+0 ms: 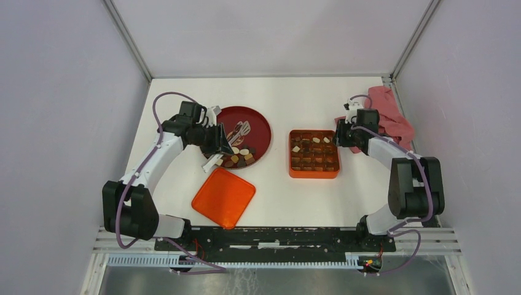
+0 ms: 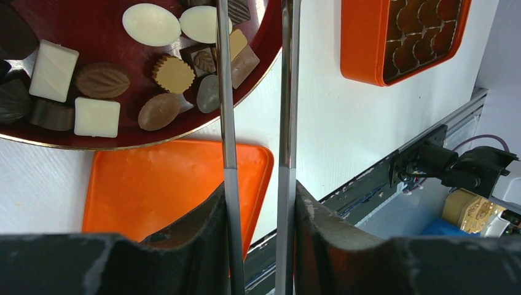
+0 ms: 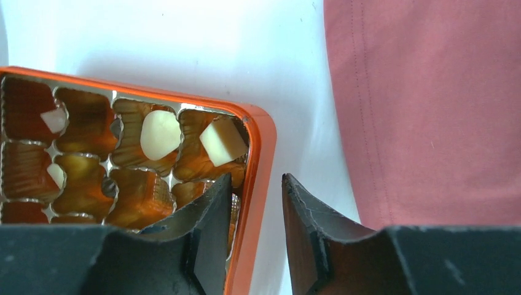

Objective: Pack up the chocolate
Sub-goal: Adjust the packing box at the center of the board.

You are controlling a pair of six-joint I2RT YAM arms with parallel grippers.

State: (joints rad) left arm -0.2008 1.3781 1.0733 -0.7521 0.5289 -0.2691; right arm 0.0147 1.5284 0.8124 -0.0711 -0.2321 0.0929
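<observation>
Lying on the white bench (image 1: 276, 98): pink cloth (image 1: 393, 117) far right, square orange box (image 1: 314, 174) beside it, flat orange lid (image 1: 223, 196) near the arms, dark red plate (image 1: 261, 123) at left. Chocolate (image 1: 241, 157) is mostly piled on the plate, with a few white pieces in the box's far compartments. Left tool (image 2: 258, 196) clamps metal tongs (image 2: 227, 92) over the plate; right tool (image 3: 255, 184) stands parted, astride the box's far right rim, gripping nothing.
</observation>
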